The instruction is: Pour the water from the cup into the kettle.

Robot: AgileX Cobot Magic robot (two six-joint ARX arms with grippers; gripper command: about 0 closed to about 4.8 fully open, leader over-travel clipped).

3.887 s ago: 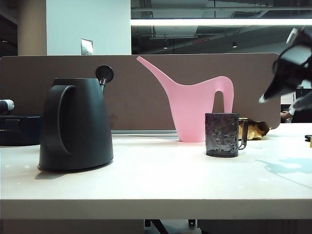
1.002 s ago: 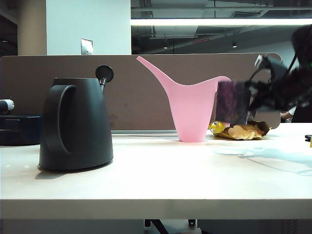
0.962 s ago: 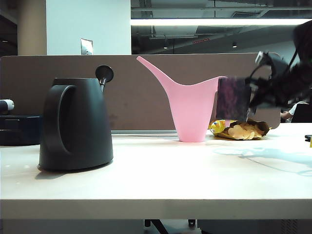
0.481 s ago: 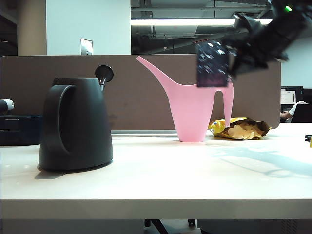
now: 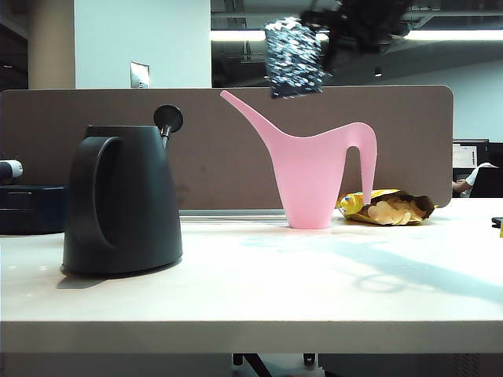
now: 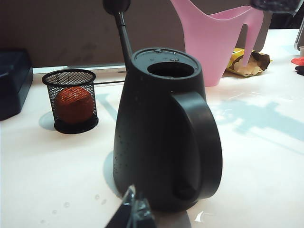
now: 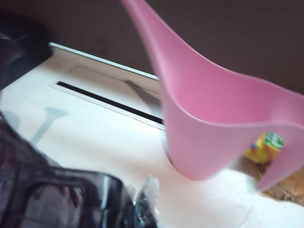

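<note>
Lifted from mid-right to top centre: right gripper [image 5: 334, 39] clamped on the cup [image 5: 293, 59], above the pink watering can [image 5: 314, 177]. Bound, likely, for the kettle [image 5: 122, 200] at lower left. Left gripper [image 6: 133, 213] beside the kettle, state unclear.

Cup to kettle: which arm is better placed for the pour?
Right. Its claw is shut on the cup, held high above the pink watering can, on the kettle side. The left claw sits low beside the kettle, holding nothing.
</note>
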